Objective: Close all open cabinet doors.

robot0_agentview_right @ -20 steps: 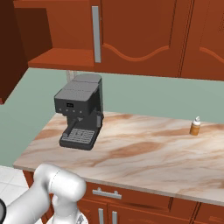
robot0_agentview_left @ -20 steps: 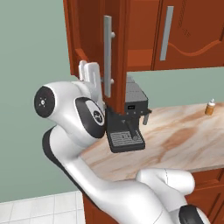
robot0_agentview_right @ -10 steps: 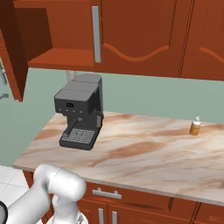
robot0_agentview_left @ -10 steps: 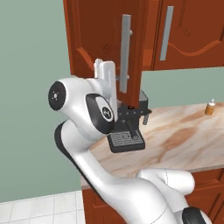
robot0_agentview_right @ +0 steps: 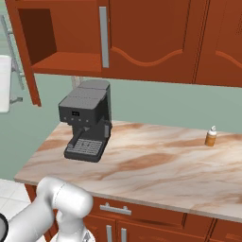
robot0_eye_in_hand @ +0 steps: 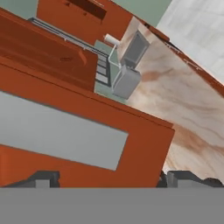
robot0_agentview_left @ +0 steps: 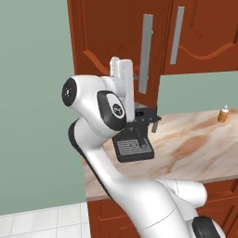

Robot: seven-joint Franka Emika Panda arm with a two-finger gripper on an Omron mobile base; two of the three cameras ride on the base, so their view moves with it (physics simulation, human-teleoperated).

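The cabinet doors (robot0_agentview_left: pixel 116 46) are the concern: the leftmost one is seen swung partway in the left base view, its silver bar handle (robot0_agentview_left: pixel 146 53) facing the camera beside the closed neighbour door (robot0_agentview_left: pixel 204 32). Compared with a second ago, that handle has shifted rightward and the door has turned nearer to its frame, so closing is judged well under way but not done. In the right base view the open compartment (robot0_agentview_right: pixel 59 45) is left exposed, with the door edge (robot0_agentview_right: pixel 23 56) at its left. In the hand view the claw (robot0_eye_in_hand: pixel 107 179) is pressed close against the door face, its fingertips (robot0_eye_in_hand: pixel 43 178) set wide apart on the same side of the handle's grey band and holding nothing. Below, a coffee machine (robot0_agentview_right: pixel 85 120) stands on the tabletop (robot0_agentview_right: pixel 156 160), and a small bottle (robot0_agentview_right: pixel 211 137) further right.
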